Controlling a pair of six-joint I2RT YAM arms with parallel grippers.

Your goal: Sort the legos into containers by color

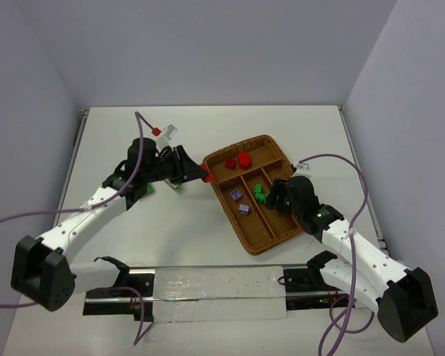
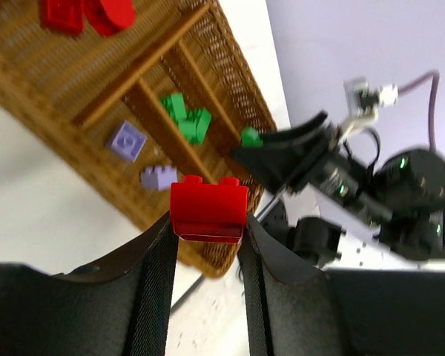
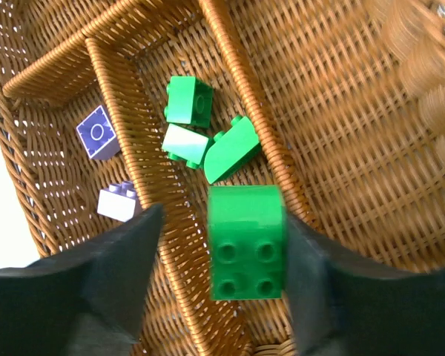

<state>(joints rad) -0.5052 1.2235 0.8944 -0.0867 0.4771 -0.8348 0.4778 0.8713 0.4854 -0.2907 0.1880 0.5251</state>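
Red two-stud lego (image 2: pixel 208 209) tight in left gripper (image 2: pixel 206 231); right gripper (image 3: pixel 221 222) apart around glossy green four-stud lego (image 3: pixel 248 242).

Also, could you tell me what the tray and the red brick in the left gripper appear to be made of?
The tray looks like woven wicker or rattan, matte brown: interlaced strands show across its walls and dividers. The red brick held by the left gripper looks like moulded plastic, smooth and slightly glossy, with crisp studs and uniform colour.
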